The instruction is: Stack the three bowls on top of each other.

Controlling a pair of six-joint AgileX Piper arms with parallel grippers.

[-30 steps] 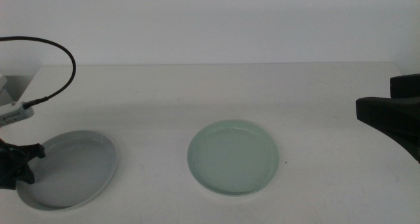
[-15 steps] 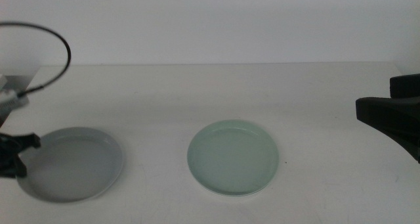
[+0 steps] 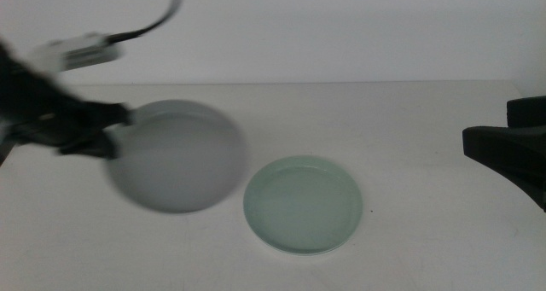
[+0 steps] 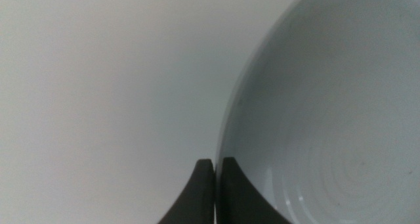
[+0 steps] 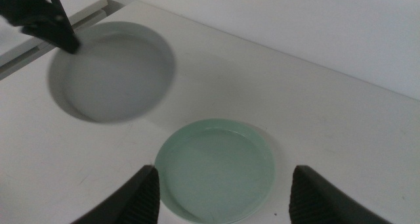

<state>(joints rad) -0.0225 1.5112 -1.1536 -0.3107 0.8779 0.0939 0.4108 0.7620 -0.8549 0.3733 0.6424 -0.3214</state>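
Grey-blue bowl [image 3: 177, 157]: clamped by its rim in left gripper [image 3: 111, 130], now lifted off tabletop [image 3: 409, 154], carried toward green bowl [image 3: 304, 205]. Right gripper [image 5: 222, 188]: apart, waiting. Stacking begun.

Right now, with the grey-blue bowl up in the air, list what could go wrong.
1. The left gripper pinches the grey-blue bowl only at its rim, jaws closed on the edge in the left wrist view; it may tilt or slip free mid-carry.
2. The carried bowl is blurred, so it is likely moving fast; its near edge could clip the pale green bowl and push it aside.
3. The right gripper hangs open to the right of the green bowl, so the arms could crowd each other.
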